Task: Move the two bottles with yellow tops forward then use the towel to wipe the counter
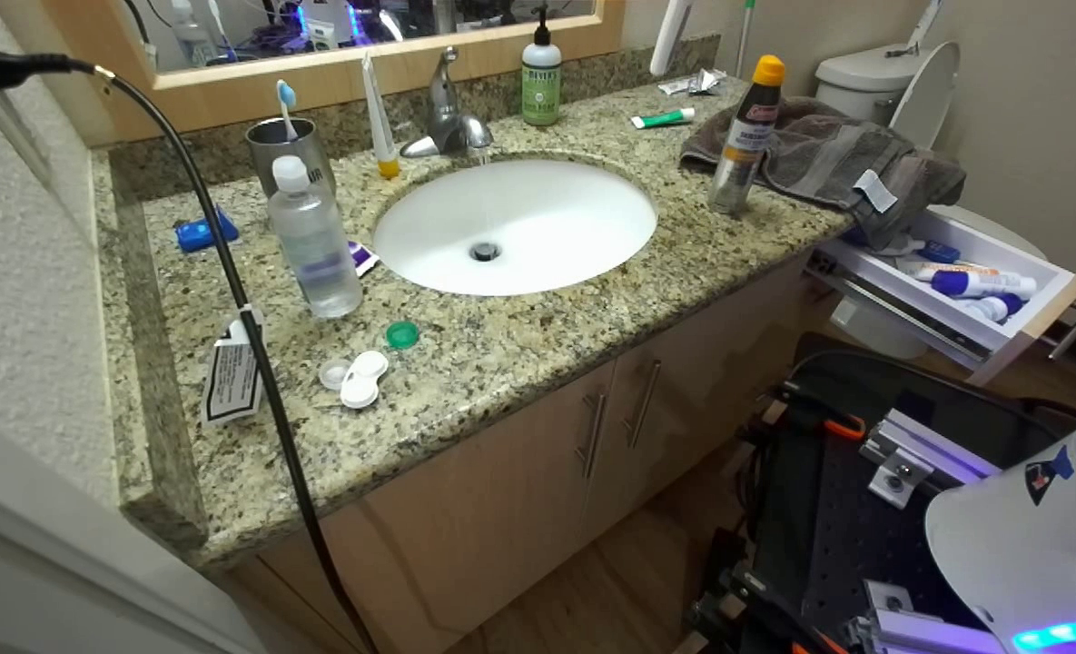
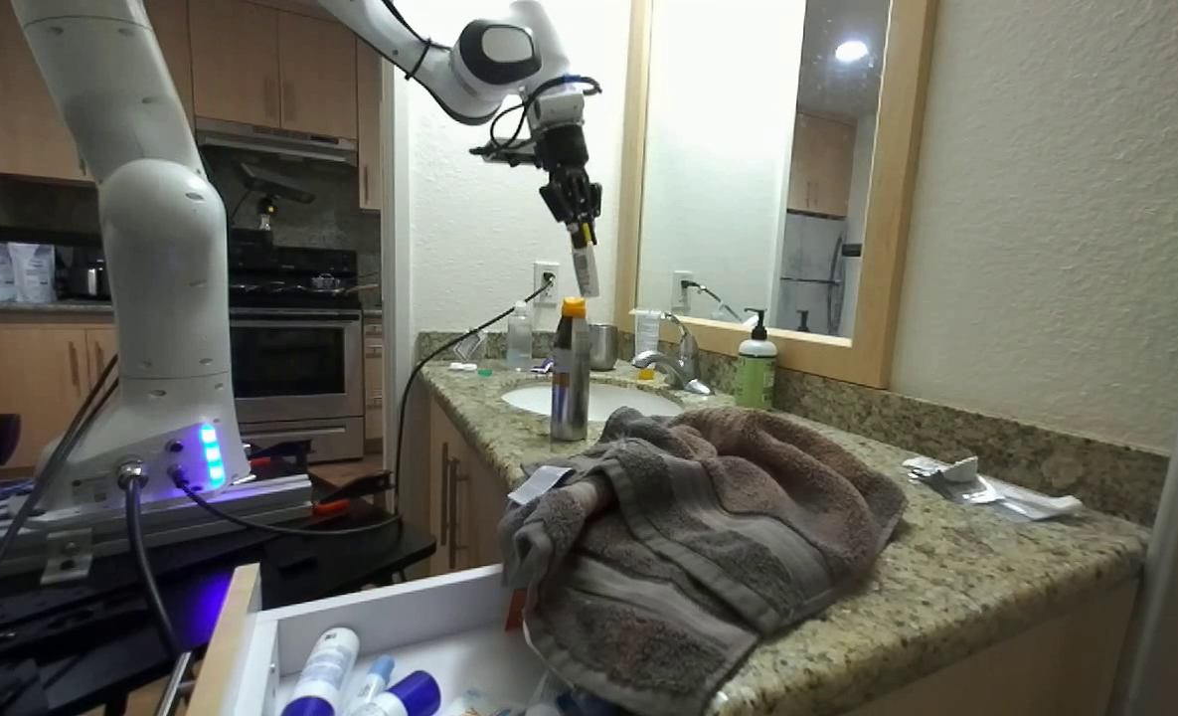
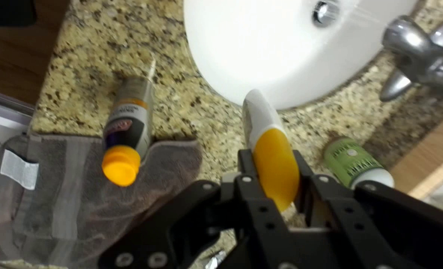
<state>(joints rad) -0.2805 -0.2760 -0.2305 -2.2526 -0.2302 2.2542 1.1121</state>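
Note:
My gripper [image 2: 584, 236] is shut on the yellow top of a white bottle [image 2: 586, 270], which hangs below it above the counter. In the wrist view, the fingers [image 3: 271, 158] press both sides of the yellow top and the white body [image 3: 259, 111] points away. An exterior view shows only the bottle's white lower part [image 1: 671, 36]; the gripper is out of that picture. A dark and silver spray bottle with a yellow-orange top [image 1: 745, 141] stands upright on the counter [image 1: 538, 350] beside the towel. The grey-brown towel [image 2: 708, 537] lies crumpled at the counter's end, hanging over the open drawer.
The sink [image 1: 538, 227] has a running faucet [image 1: 451, 118]. A green soap bottle [image 1: 541, 82], a yellow-capped tube [image 1: 380, 123], a metal cup [image 1: 270, 150] and a clear bottle [image 1: 315, 245] stand around it. The drawer [image 1: 964, 282] is open. A black cable [image 1: 238, 300] crosses the counter.

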